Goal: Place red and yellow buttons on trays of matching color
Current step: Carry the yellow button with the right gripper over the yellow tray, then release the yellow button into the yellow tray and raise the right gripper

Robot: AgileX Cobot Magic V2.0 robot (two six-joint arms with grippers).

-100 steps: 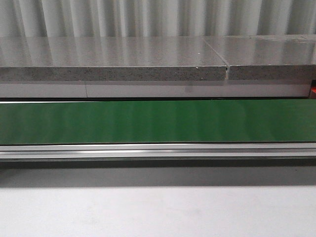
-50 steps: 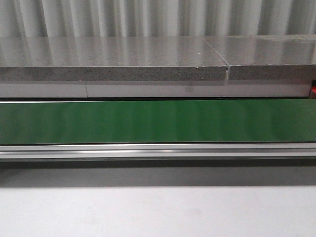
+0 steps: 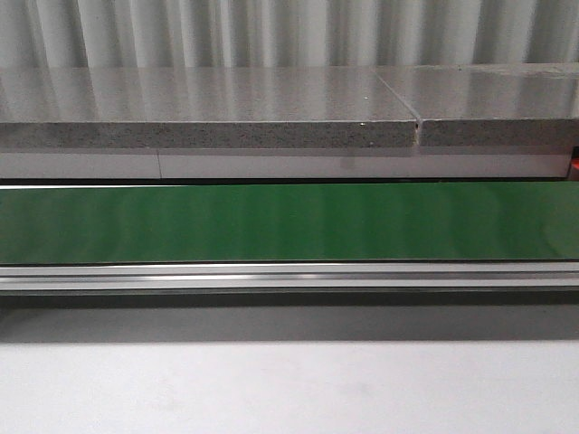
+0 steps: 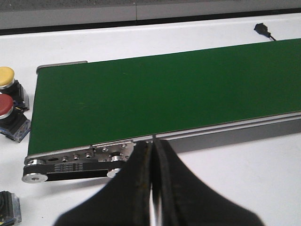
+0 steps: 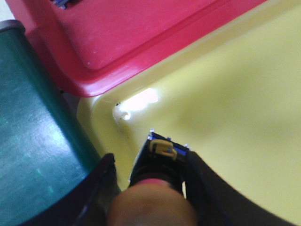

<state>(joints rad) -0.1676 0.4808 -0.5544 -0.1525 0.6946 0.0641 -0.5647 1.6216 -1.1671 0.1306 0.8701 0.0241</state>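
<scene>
In the right wrist view my right gripper is shut on a button with a blurred orange-yellow cap and a black and blue body. It hangs over a corner of the yellow tray, and the red tray lies right beside that. In the left wrist view my left gripper is shut and empty over the white table, near the conveyor's end. A yellow button and a red button stand side by side off that end. Neither gripper shows in the front view.
The green conveyor belt crosses the front view, with a grey stone ledge behind it. Part of another button body shows on the table. A small black part with a cable lies beyond the belt.
</scene>
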